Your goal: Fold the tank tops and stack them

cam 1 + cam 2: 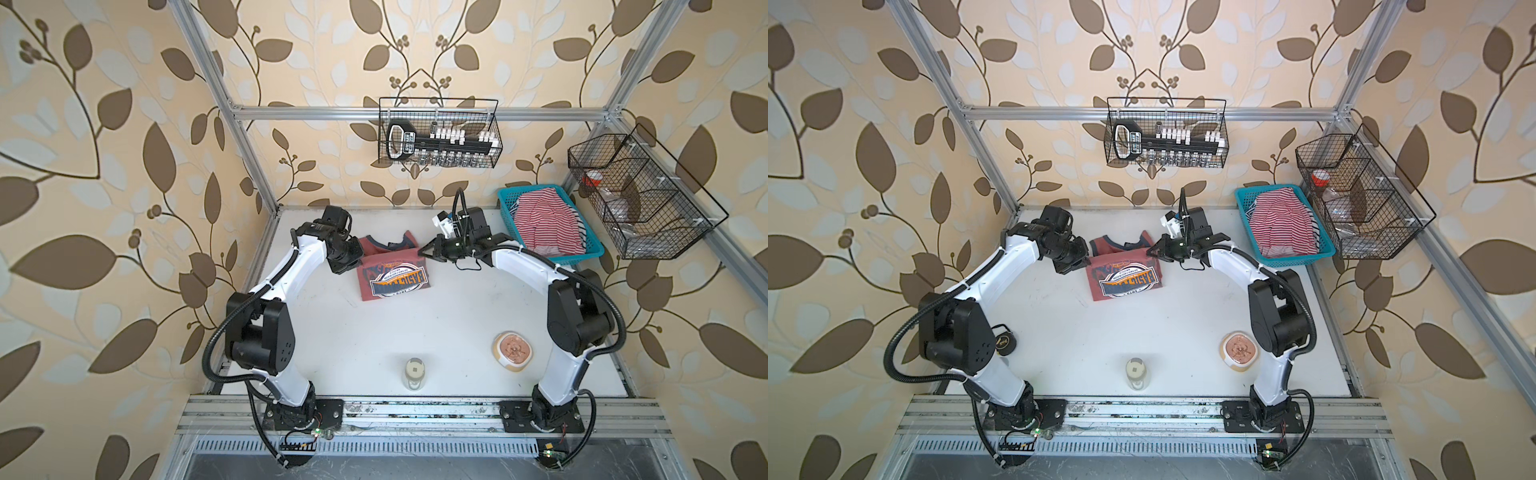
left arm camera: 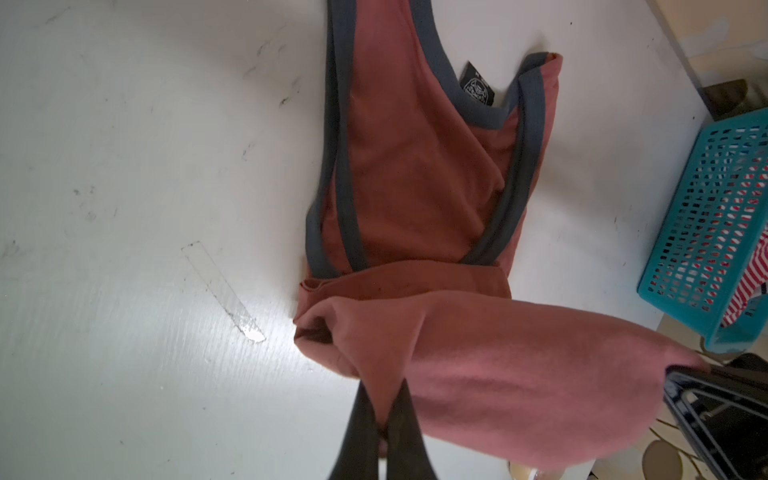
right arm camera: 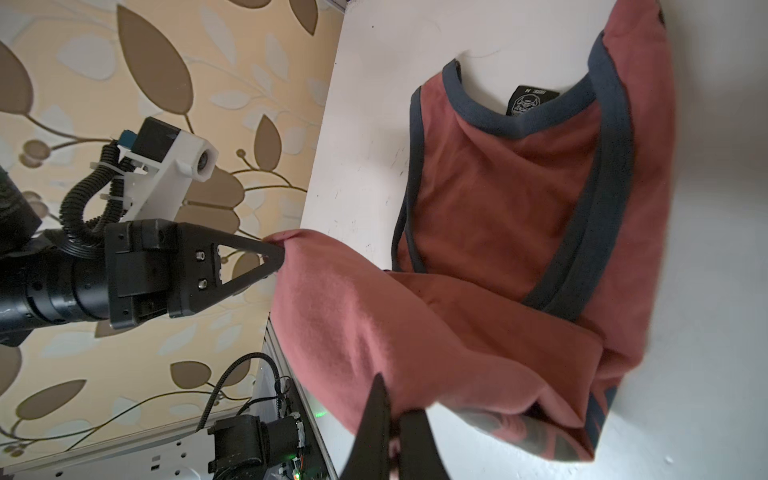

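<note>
The brick-red tank top (image 1: 392, 280) lies at the back middle of the white table (image 1: 365, 340) in both top views. Its lower half is lifted up in front of the straps, print facing up. My left gripper (image 1: 360, 259) is shut on the left corner of the raised hem, seen close in the left wrist view (image 2: 384, 388). My right gripper (image 1: 422, 251) is shut on the other corner (image 3: 395, 399). The hem runs nearly straight between them, a little above the dark-trimmed neckline (image 3: 498, 120). The striped tank top (image 1: 544, 226) sits crumpled in a teal basket (image 1: 582, 258) at the back right.
A clear jar (image 1: 415, 372) stands near the front middle and a tan bowl (image 1: 514, 350) near the right arm's base. Wire baskets hang on the back frame (image 1: 440, 133) and the right frame (image 1: 640, 195). A black round disc (image 1: 1005, 340) lies behind the left arm.
</note>
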### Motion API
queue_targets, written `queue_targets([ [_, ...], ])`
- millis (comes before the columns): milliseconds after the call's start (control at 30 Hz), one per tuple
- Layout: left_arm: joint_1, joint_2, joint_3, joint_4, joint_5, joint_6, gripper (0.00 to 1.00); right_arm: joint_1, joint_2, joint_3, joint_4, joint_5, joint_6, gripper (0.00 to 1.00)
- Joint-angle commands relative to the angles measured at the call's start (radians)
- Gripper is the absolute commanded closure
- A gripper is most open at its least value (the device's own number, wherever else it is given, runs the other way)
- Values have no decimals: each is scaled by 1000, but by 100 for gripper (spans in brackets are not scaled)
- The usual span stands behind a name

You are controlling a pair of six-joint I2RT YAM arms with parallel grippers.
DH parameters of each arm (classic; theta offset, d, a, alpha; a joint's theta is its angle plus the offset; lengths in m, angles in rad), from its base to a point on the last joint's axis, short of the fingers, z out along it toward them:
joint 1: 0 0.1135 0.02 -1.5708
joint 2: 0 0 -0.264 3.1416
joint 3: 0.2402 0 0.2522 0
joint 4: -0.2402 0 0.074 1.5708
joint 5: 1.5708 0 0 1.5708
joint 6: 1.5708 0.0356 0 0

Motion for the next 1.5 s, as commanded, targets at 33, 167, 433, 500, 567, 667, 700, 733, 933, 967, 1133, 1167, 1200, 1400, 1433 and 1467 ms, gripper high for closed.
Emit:
queue_targets([
  [33, 25, 98, 90, 19, 39, 37, 100, -21, 117, 133, 14, -48, 33, 100],
  [167, 50, 197, 157, 41, 59, 34, 100, -39, 231, 256, 7, -64, 61, 100],
  [433, 91, 368, 313, 48, 92, 31, 100, -63, 409, 410, 41, -90, 136, 100],
  [500, 100, 404, 343, 58, 99, 27, 100, -66, 452, 447, 50, -97, 156, 100],
  [567, 107, 435, 368, 71, 111, 20, 100, -70, 491, 477, 65, -99, 177, 100],
  [667, 116, 487, 412, 86, 130, 11, 100, -75, 540, 515, 107, -105, 220, 100],
  [700, 117, 507, 430, 89, 136, 9, 100, -76, 554, 529, 118, -106, 234, 100],
  [733, 118, 523, 451, 90, 140, 8, 100, -77, 568, 539, 128, -105, 245, 100],
  [933, 121, 621, 582, 79, 157, 2, 100, -82, 620, 584, 165, -97, 288, 100],
  [967, 122, 635, 600, 75, 161, 1, 100, -83, 627, 589, 171, -96, 292, 100],
  [1133, 125, 676, 638, 92, 171, -20, 99, -87, 662, 616, 193, -97, 317, 99],
  [1167, 127, 678, 635, 102, 171, -28, 98, -89, 667, 618, 201, -99, 325, 98],
  [1200, 129, 680, 633, 116, 170, -38, 95, -89, 671, 619, 216, -101, 335, 96],
  [1400, 141, 640, 605, 251, 110, -153, 67, -99, 645, 566, 347, -93, 412, 76],
  [1433, 139, 617, 605, 253, 48, -161, 65, -101, 614, 525, 384, -70, 422, 70],
  [1467, 138, 593, 600, 260, -5, -165, 63, -104, 588, 493, 411, -52, 422, 65],
])
